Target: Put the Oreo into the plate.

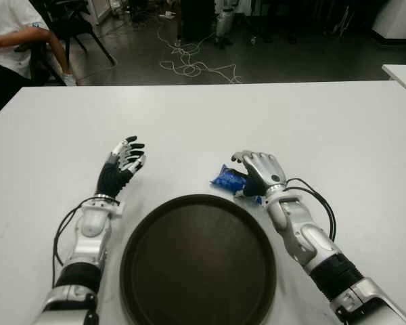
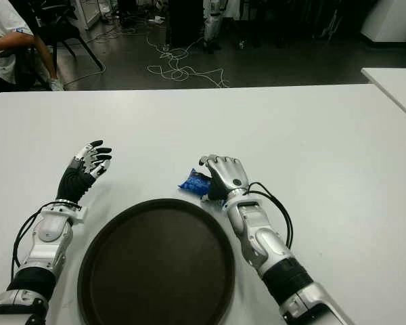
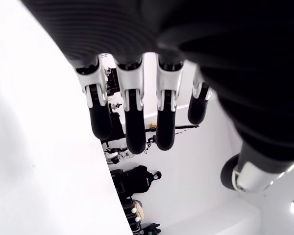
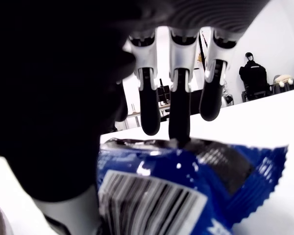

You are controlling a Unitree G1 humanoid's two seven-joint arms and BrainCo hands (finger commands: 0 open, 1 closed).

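Observation:
The Oreo [image 1: 229, 180] is a small blue packet lying on the white table [image 1: 203, 122], just beyond the far right rim of the round dark brown plate [image 1: 197, 198]. My right hand [image 1: 260, 169] sits over the packet's right end, palm down. In the right wrist view the packet [image 4: 186, 186] lies under the palm and the fingers [image 4: 179, 117] reach out over it, uncurled, one fingertip touching its top. My left hand [image 1: 125, 159] is raised beside the plate's far left, with its fingers [image 3: 132, 122] relaxed and nothing in them.
A seated person [image 1: 7, 34] is at the table's far left corner. Cables [image 1: 189, 64] lie on the floor beyond the table. The corner of another white table [image 1: 402, 74] shows at the right. Bare tabletop stretches beyond both hands.

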